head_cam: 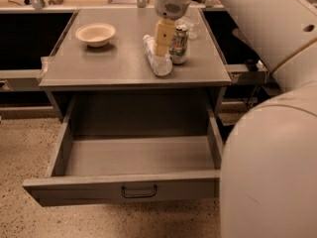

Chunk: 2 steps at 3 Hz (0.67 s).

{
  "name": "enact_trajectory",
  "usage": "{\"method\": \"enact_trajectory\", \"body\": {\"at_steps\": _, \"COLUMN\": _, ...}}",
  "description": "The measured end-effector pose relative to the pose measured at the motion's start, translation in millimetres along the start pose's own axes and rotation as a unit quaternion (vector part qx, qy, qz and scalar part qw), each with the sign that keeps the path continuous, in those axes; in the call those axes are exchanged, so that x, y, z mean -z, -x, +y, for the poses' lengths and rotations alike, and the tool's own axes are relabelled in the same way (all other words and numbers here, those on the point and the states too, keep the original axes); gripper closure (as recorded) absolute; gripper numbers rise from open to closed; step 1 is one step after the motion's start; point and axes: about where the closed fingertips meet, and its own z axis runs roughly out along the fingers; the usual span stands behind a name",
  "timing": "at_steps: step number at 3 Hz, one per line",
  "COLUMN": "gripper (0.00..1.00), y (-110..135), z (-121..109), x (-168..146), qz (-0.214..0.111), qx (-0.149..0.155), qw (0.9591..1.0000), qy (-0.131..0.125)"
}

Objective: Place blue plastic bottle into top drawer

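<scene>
Hand [161,49] right over blue plastic bottle [159,65] atop cabinet [109,66], open vs. shut unclear.

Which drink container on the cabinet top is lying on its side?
The blue plastic bottle with the pale label lies flat, and the gripper is right above it. The green-and-white can beside it stands upright.

Cream tool [161,51] above pale-labelled bottle [161,66]

Our gripper [162,45], matt cream plastic, hangs over the glossy clear blue plastic bottle [159,63]; below it we see the top drawer [188,188], matt smooth grey metal.
</scene>
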Motion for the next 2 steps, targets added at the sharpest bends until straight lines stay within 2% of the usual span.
{"method": "enact_trajectory", "body": {"at_steps": 1, "gripper": 0.0, "y": 7, "z": -16, "x": -35, "qz": -0.024, "qx": -0.061, "qw": 0.9979, "qy": 0.006}}
{"method": "enact_trajectory", "body": {"at_steps": 2, "gripper": 0.0, "y": 5, "z": -21, "x": -67, "qz": -0.04, "qx": -0.14, "qw": 0.989, "qy": 0.03}}
